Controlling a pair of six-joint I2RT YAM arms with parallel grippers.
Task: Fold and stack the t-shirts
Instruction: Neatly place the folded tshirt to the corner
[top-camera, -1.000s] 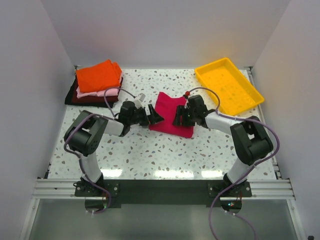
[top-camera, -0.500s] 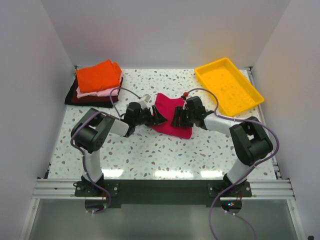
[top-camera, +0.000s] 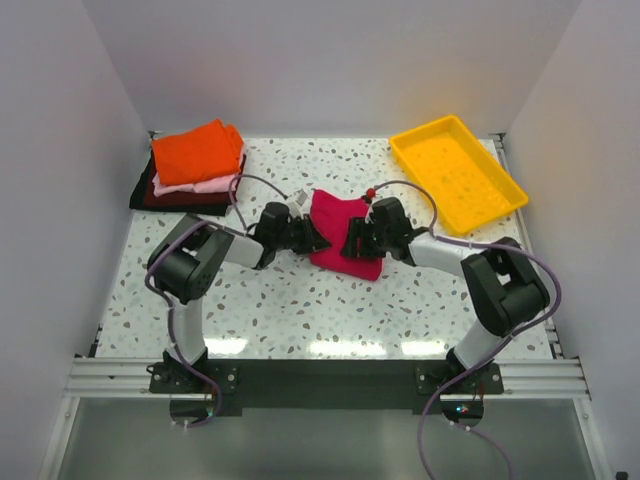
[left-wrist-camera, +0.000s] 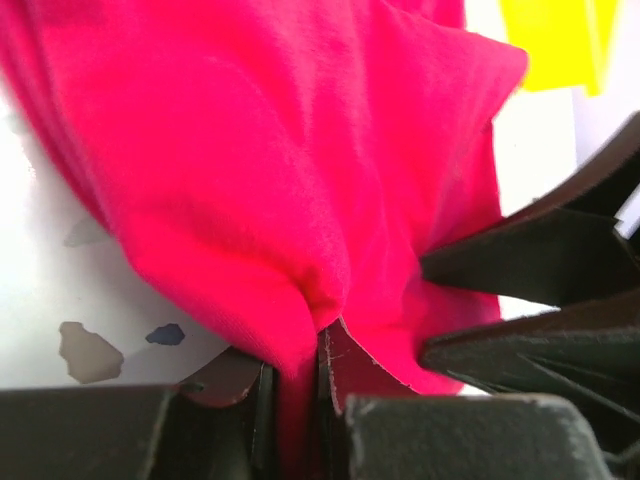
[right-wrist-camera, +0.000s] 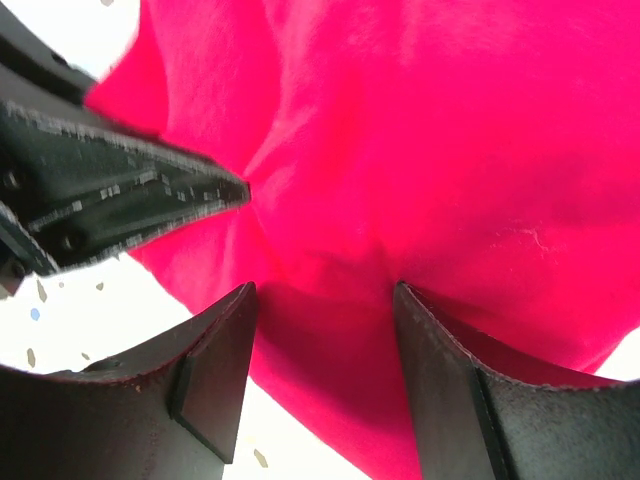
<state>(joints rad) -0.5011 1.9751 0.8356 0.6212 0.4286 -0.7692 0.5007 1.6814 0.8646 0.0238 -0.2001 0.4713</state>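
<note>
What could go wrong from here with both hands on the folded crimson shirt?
The left hand pinches only a thin ridge of the crimson shirt, so the cloth may slip out. The right hand straddles a bulge with its fingers apart, so a lift could be lopsided and undo the fold. The two hands sit close together and might collide.

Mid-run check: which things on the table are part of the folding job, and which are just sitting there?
In the job:
crimson t-shirt, pinched by left gripper and straddled by right gripper
folded stack: orange shirt, pale pink shirt, dark maroon shirt

Lying about:
yellow tray
</note>
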